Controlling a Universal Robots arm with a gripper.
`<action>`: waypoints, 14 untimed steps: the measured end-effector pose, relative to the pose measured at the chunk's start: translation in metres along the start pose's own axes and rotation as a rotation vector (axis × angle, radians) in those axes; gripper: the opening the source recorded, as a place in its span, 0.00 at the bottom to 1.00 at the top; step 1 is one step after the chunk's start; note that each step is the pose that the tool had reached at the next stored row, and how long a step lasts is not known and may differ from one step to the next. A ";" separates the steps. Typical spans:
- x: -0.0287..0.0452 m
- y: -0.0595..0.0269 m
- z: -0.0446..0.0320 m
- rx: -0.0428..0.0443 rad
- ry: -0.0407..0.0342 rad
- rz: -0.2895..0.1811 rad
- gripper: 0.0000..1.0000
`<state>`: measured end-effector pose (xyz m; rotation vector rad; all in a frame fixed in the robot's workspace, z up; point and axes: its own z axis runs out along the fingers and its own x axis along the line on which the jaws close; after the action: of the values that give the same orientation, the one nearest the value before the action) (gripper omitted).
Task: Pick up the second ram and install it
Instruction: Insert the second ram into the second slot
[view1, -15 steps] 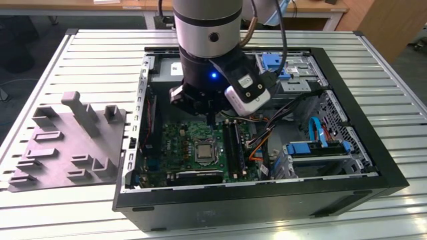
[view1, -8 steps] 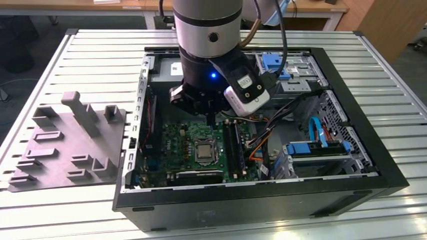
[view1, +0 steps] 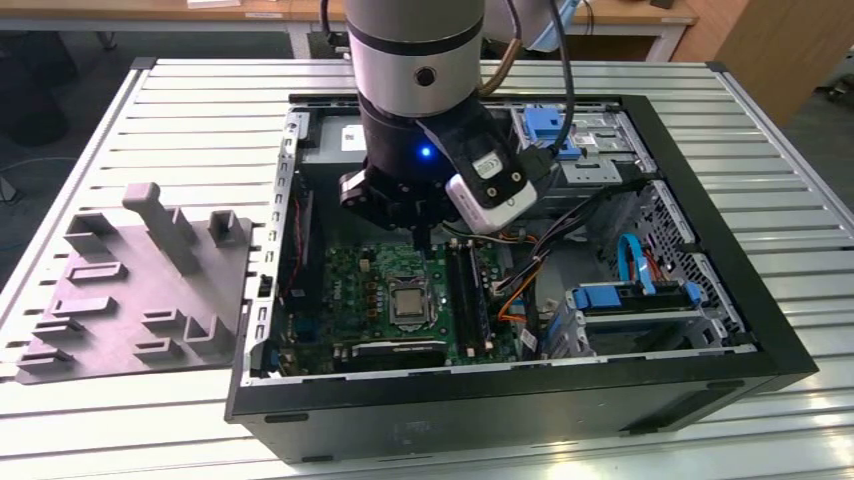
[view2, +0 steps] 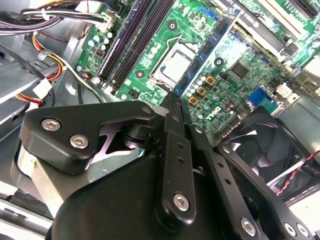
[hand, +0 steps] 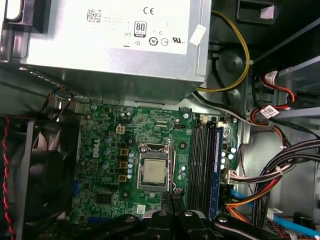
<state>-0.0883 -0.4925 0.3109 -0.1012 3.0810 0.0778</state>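
At the exterior view's left, a grey moulded fixture (view1: 134, 290) lies on the slatted desk (view1: 200, 100), just beside the open computer case (view1: 534, 415). Over the middle of the case the gripper (view1: 422, 232) hangs above the motherboard (view1: 354, 290). Its fingers (view2: 170, 150) are closed on the second ram (view2: 205, 52), and the thin blue stick reaches out from the fingertips over the board.

In the first wrist view the stick shows edge-on as a thin line beside the processor (hand: 152, 171). It is apart from the memory slots (hand: 200, 160), which lie toward the exterior view's right. A blue stick (hand: 218, 160) is already seated in the outermost slot, and free black slots sit beside it.

The carry looks best done with the stick's long edge kept parallel to the slots, as it roughly is now. The grip is narrow, so a slow sideways travel would help keep the stick from pivoting between the fingers. It should then meet the free slot squarely rather than one end first, without brushing the seated stick.

Farther right run the cables (view1: 514, 290), close to the slots, so they are a likely snag. Beyond them are the bright blue drive clips (view1: 547, 125).
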 end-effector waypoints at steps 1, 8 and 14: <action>0.0000 0.0004 0.0003 -0.0034 -0.0002 0.000 0.12; -0.0092 -0.0001 0.0041 -0.0131 -0.0009 0.002 0.12; -0.0169 -0.0008 0.0069 -0.0161 -0.0013 0.005 0.12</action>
<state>-0.0711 -0.4918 0.3049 -0.0942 3.0799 0.1029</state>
